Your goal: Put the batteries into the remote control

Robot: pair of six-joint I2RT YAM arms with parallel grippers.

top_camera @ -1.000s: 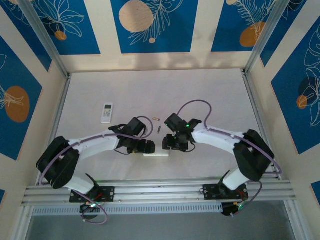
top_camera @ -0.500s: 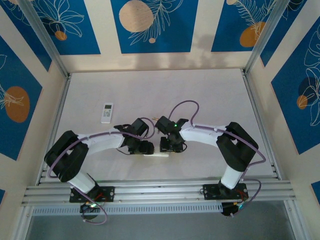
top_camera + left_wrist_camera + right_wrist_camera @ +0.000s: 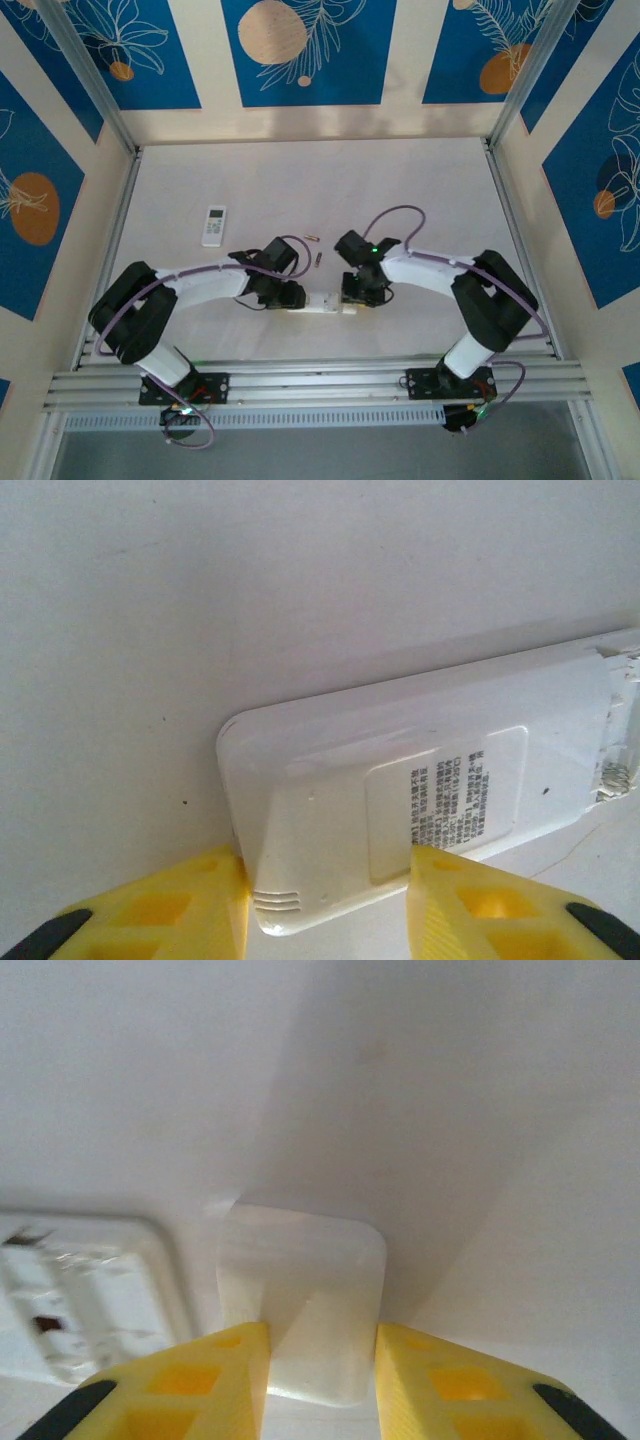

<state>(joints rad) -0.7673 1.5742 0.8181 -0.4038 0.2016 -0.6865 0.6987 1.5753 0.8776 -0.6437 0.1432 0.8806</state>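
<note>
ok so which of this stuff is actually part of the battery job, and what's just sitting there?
Job:
- open remote, back up, compartment exposed
- loose white cover beside it
- far battery
- near battery

Lying about, probably:
- second remote, off to the left

Counted: remote control (image 3: pixel 215 226) (image 3: pixel 322 303), two; battery (image 3: pixel 311 238) (image 3: pixel 319 259), two — battery cover (image 3: pixel 300 1290), one.

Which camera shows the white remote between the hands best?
Left wrist: the white plastic remote sits close, back label visible. Top view shows it tiny; right wrist catches its open battery end.
</note>
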